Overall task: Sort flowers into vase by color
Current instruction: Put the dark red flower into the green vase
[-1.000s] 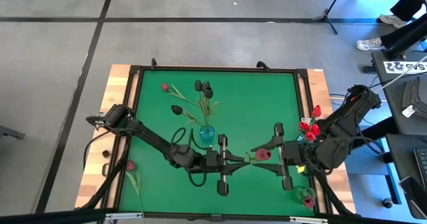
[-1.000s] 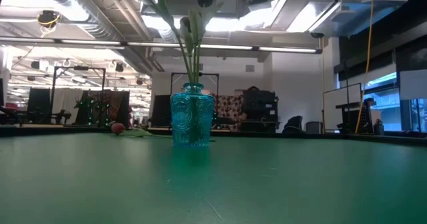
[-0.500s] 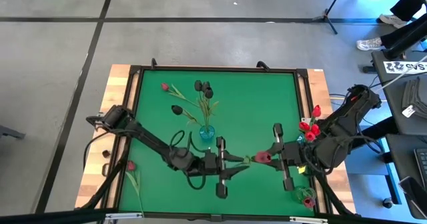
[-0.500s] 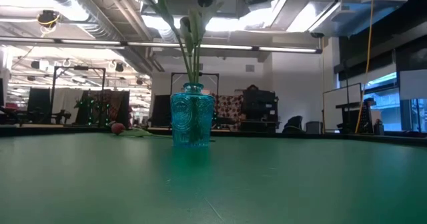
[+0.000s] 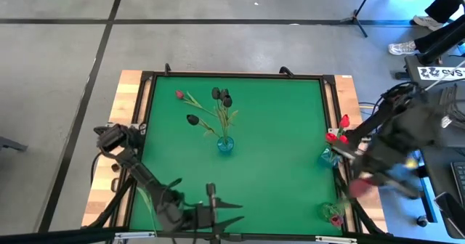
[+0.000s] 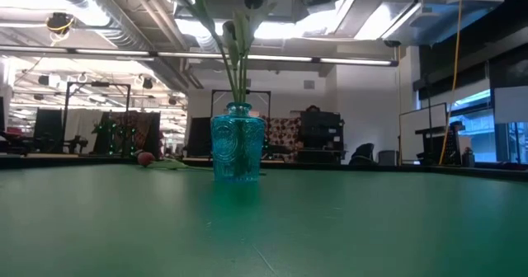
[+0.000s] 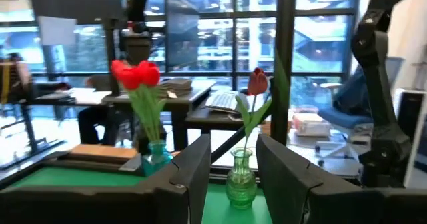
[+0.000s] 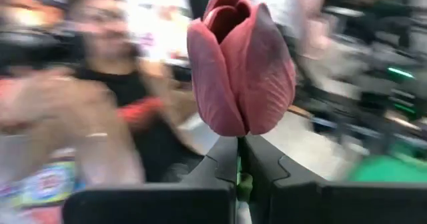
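Observation:
My right gripper point(image 8: 238, 151) is shut on a maroon-pink tulip point(image 8: 240, 64). In the high view it hangs blurred past the table's right edge point(image 5: 363, 183). My left gripper point(image 5: 231, 213) stands open and empty high over the table's near edge. A green vase point(image 7: 240, 177) with one maroon tulip shows beyond its fingers. A blue vase point(image 5: 225, 145) with black tulips stands mid-table. Another blue vase point(image 5: 328, 155), at the right edge, holds red tulips. One red tulip point(image 5: 182, 96) lies at the far left. My right gripper pinches the tulip's green stem point(image 8: 238, 179) between its two fingers, just below the head. The head stands out past the fingertips, in line with the fingers. The flower is lifted clear of the table. The gripper hides the rest of the stem.
The green vase point(image 5: 333, 213) stands at the near right corner. Another flower point(image 5: 147, 194) lies on the left edge beside my left arm. A person point(image 8: 100, 84) shows beyond the table in the right wrist view. The green mat point(image 5: 276, 128) is bare between the vases.
At mid-table my right gripper shut on the maroon tulip's stem and my left gripper opened and let it go. My left arm drew back toward the near left corner. My right arm swung fast toward the right edge, carrying the tulip with it.

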